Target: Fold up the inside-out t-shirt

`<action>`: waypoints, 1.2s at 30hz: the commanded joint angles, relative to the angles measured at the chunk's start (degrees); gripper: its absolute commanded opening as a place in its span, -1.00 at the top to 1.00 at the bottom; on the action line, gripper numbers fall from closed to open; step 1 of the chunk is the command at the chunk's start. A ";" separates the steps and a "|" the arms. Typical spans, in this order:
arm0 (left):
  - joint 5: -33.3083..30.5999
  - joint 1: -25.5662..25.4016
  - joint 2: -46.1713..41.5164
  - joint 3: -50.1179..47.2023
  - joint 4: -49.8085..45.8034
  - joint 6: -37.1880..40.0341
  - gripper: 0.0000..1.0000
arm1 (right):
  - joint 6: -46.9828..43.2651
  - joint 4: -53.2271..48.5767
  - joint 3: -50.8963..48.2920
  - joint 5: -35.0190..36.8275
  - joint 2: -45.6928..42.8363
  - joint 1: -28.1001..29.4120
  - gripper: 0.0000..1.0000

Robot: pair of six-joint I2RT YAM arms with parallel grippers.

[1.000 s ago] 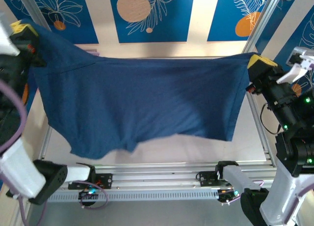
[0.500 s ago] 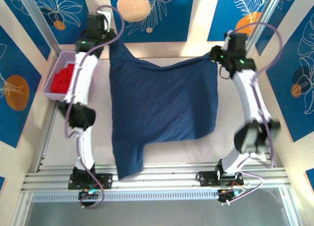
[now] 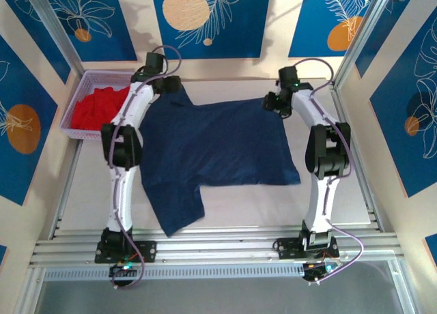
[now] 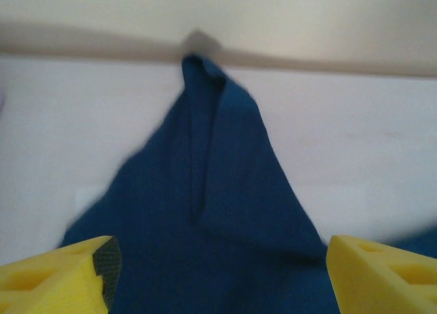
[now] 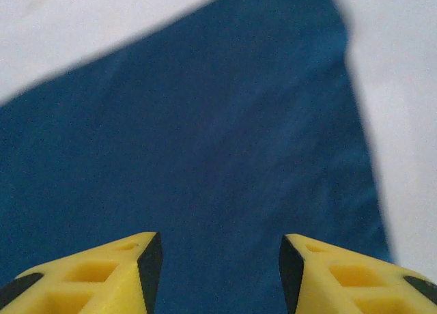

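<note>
The t-shirt (image 3: 218,147) has dropped from hanging to lying flat on the worktop (image 3: 273,205).
Left fingers (image 3: 167,87) and right fingers (image 3: 272,102) gape empty over its far corners; bare worktop lies along the near edge.

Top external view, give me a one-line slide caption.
Left pincer and right pincer at the far corners of the navy t-shirt spread on the table; red garment in basket.

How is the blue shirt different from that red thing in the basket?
The navy t-shirt lies spread mostly flat on the table; the red garment sits bunched up in a lavender basket. The navy t-shirt takes the middle of the table; the red garment is off at the far left corner. Both look like soft cloth.
</note>
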 commanded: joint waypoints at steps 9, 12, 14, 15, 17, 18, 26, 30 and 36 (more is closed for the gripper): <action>13.37 -2.42 -45.36 -68.44 19.58 -12.31 -0.61 | 3.82 -1.11 -28.42 -7.49 -17.15 0.59 0.02; 14.65 -4.42 -49.67 -76.51 19.21 -12.68 -0.62 | 4.31 -0.45 -33.69 -8.56 -18.00 -2.04 0.03; 16.56 -5.12 -50.29 -79.33 19.25 -13.54 -0.62 | 4.70 -0.06 -35.78 -9.14 -17.45 -3.64 0.07; 17.30 -5.33 -50.51 -80.18 18.90 -13.60 -0.62 | 4.70 0.14 -36.50 -9.01 -17.39 -3.98 0.08; 17.37 -5.93 -51.68 -81.90 17.94 -13.40 -0.62 | 4.81 0.00 -37.92 -8.20 -17.14 -5.10 0.08; 17.20 -6.24 -52.36 -82.55 17.85 -13.17 -0.62 | 4.79 0.05 -38.35 -8.23 -17.19 -5.48 0.09; 14.24 -6.80 -54.66 -83.76 17.22 -12.81 -0.63 | 3.77 -0.58 -38.38 -6.36 -17.26 -7.88 0.10; 11.58 -9.10 -56.66 -83.50 13.60 -12.00 -0.63 | 3.80 -1.05 -38.07 -5.11 -20.73 -8.64 0.06; 11.47 -14.25 -56.11 -83.41 10.91 -10.37 -0.64 | 4.89 -2.45 -39.75 -5.71 -26.37 -8.33 0.02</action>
